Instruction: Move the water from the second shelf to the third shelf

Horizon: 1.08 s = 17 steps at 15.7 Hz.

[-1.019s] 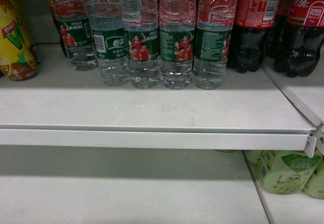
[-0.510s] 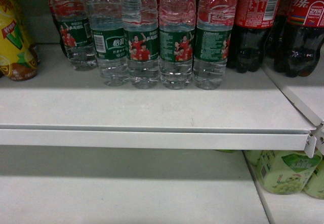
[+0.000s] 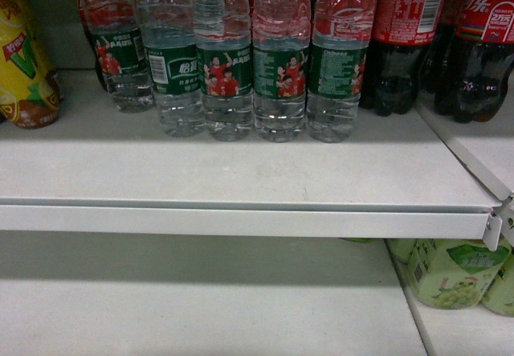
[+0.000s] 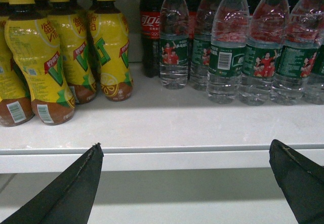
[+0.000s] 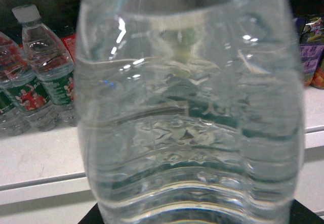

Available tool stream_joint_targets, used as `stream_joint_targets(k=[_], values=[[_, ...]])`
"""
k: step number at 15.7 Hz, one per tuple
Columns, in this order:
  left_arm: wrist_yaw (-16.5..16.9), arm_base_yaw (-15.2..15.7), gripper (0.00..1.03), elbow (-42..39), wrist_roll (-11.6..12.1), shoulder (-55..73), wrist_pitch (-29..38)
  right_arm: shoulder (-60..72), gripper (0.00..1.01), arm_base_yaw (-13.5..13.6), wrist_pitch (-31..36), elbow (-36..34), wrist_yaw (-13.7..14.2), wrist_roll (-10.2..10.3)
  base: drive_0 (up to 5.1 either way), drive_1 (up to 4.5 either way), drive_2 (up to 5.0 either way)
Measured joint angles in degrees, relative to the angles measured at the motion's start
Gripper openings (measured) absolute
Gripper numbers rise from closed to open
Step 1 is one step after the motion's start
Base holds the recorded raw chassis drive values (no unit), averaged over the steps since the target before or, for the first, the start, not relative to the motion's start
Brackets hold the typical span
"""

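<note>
1. the right gripper's own tips stay out of sight, but a clear ribbed plastic water bottle (image 5: 190, 113) fills its wrist view right up close (whether it is clamped, i cannot tell)
2. the left gripper (image 4: 185, 183) is spread wide, holding nothing, below the white metal shelf (image 4: 167, 123)
3. more green-labelled water bottles (image 3: 280, 59) stand in a row on that shelf, between yellow-labelled tea bottles (image 4: 55, 57) and dark cola bottles with red labels (image 3: 450, 42)

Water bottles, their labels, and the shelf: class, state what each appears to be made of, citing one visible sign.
Water bottles: clear, glossy, ribbed plastic; you see through them, with highlights. Labels: probably printed plastic film, a smooth green wrap. Shelf: likely painted sheet metal, matte white with a thin folded front edge.
</note>
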Motion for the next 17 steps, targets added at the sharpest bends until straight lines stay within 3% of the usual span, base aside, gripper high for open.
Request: stream_joint_targets(k=[17], values=[[-0.02,0.0,0.98,0.0,0.02,0.0,0.07,-0.02,0.42,0.0,0.0,-0.42,0.07,-0.35,0.0,0.0,0.0]])
